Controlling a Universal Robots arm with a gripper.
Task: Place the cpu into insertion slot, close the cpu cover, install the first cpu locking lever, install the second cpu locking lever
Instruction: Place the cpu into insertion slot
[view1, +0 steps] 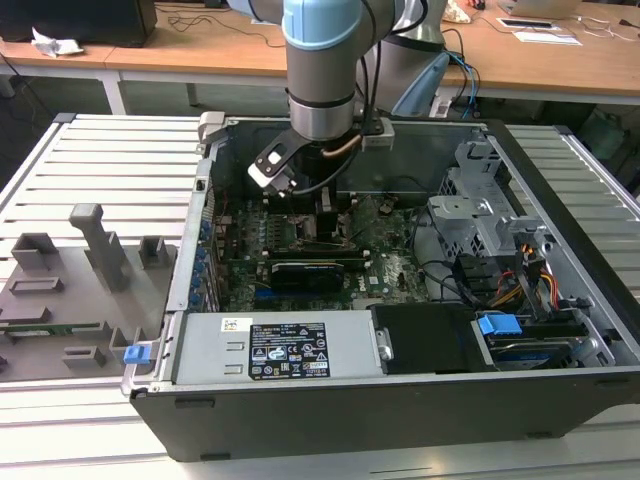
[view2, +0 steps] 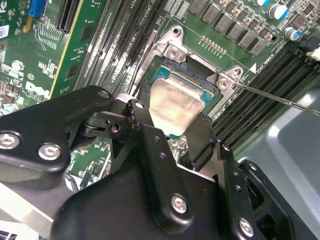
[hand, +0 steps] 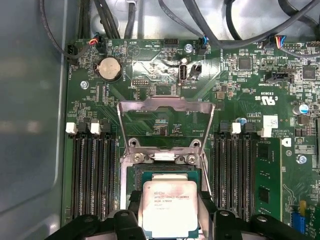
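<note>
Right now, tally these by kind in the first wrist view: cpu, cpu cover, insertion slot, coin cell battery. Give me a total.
cpu: 1
cpu cover: 1
insertion slot: 1
coin cell battery: 1
Total: 4

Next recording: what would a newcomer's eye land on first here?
The small flat square silvery chip, clamped in the black gripper right at the dark square socket with a grey metal rim on the green board. Past the socket, the thin grey metal cover frame stands open on its hinge. In the exterior view, the pale blue robot arm reaches down into the open black computer case.
</note>
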